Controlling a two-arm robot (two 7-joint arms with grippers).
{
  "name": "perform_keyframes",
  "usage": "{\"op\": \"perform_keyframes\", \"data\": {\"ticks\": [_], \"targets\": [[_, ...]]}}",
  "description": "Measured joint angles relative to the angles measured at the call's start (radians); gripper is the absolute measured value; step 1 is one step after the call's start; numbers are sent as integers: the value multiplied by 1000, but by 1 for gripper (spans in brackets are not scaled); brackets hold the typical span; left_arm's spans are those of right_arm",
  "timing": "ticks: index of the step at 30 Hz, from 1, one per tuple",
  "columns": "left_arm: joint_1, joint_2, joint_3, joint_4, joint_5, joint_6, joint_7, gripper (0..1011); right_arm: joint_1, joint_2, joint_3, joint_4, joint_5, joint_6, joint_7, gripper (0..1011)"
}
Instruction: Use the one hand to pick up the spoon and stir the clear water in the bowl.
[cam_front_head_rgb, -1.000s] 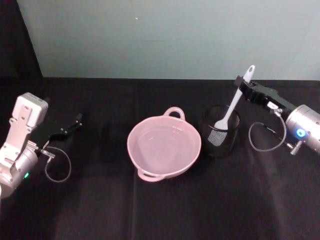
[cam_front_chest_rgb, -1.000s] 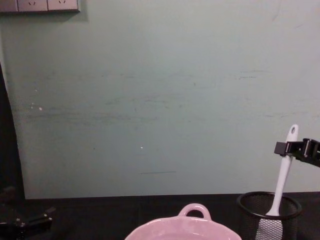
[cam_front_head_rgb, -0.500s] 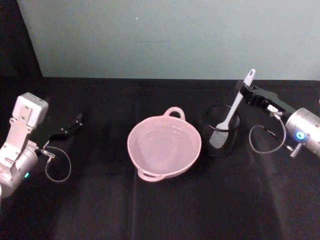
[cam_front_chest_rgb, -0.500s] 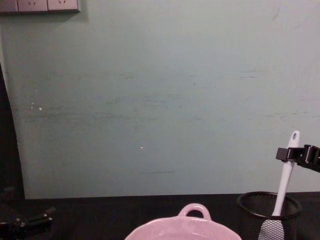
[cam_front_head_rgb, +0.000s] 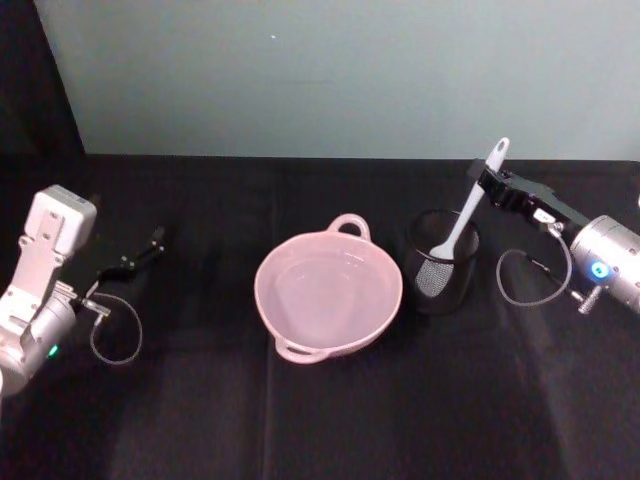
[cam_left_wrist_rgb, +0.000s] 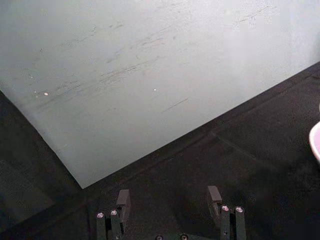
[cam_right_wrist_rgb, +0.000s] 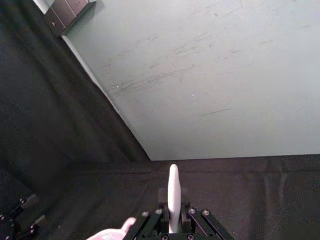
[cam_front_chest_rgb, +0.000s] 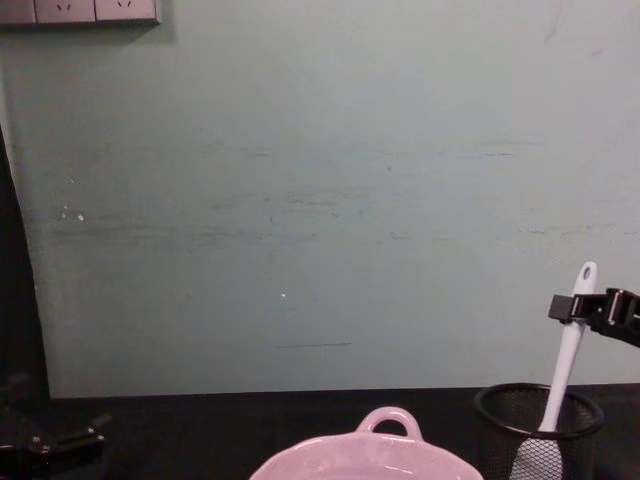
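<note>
From the chest, the bowl is cut off at the bottom edge, water unseen. The spoon blade sinks behind the mesh cup wall, blurred. The right gripper runs off the right edge.

The right gripper reaches in from the right on its silver wrist, black fingers clamped close together, extended forward and raised above the tabletop. The left gripper rests low at the left, fingers spread apart, its grey-white box angled upward above the bent arm.
</note>
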Motion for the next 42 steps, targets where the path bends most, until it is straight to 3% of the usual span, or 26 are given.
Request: {"op": "perform_keyframes", "data": {"ticks": [16,38,42], "targets": [[0,0,0,0,0,0,0,1011,14,-1,-14,30,16,-12,7,153],[0,0,0,0,0,0,0,1011,11,-2,-11,25,12,-11,6,865],[0,0,0,0,0,0,0,1011,13,6,-27,27,-13,-41,4,947]]}}
